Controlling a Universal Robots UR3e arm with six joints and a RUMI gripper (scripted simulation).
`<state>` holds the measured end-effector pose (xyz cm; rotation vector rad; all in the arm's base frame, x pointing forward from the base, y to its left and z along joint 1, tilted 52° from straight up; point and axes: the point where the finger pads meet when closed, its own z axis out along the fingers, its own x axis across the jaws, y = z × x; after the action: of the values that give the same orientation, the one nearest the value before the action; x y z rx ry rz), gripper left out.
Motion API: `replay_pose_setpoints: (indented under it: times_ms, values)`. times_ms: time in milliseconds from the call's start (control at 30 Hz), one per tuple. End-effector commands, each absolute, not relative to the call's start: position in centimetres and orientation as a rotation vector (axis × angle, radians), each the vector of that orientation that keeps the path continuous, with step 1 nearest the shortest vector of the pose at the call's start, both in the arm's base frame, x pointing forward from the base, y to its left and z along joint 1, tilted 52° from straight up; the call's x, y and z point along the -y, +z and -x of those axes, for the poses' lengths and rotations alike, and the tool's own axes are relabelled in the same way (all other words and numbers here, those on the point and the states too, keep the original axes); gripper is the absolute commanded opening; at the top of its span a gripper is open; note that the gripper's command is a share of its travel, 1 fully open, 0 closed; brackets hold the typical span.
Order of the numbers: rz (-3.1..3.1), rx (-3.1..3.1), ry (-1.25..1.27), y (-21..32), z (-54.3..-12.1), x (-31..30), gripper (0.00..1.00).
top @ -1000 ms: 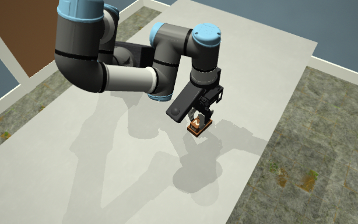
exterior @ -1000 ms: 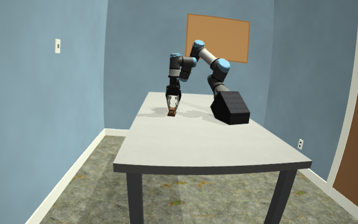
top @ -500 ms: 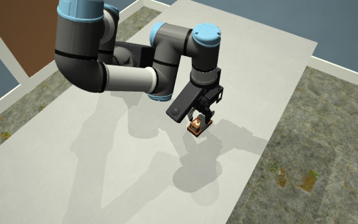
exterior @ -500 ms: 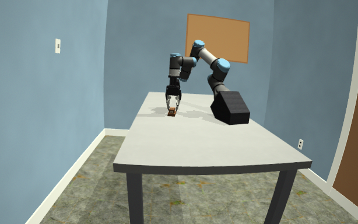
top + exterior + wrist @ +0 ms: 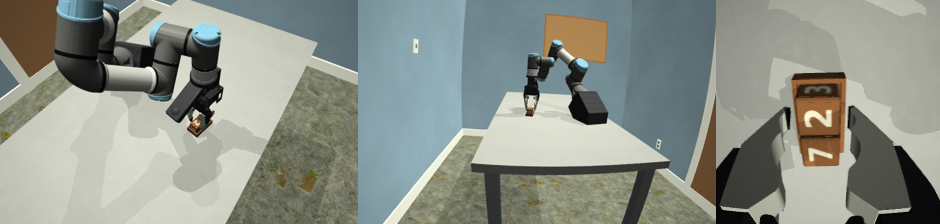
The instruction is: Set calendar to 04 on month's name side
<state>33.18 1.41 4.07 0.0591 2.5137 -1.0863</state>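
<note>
Where the hand (image 5: 201, 116) (image 5: 531, 109) (image 5: 819, 108) stands apart, the tray's (image 5: 197, 135) (image 5: 529, 115) (image 5: 843, 90) month side is hidden.
</note>
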Motion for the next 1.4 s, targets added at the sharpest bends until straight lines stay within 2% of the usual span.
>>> replay_pose_setpoints:
  times_ms: [0,1367]
  values:
    - [-0.059,-2.512,-1.083,4.4,-33.1,-1.8,0.29]
    - [-0.059,-2.514,-1.083,9.3,-30.3,-7.5,0.29]
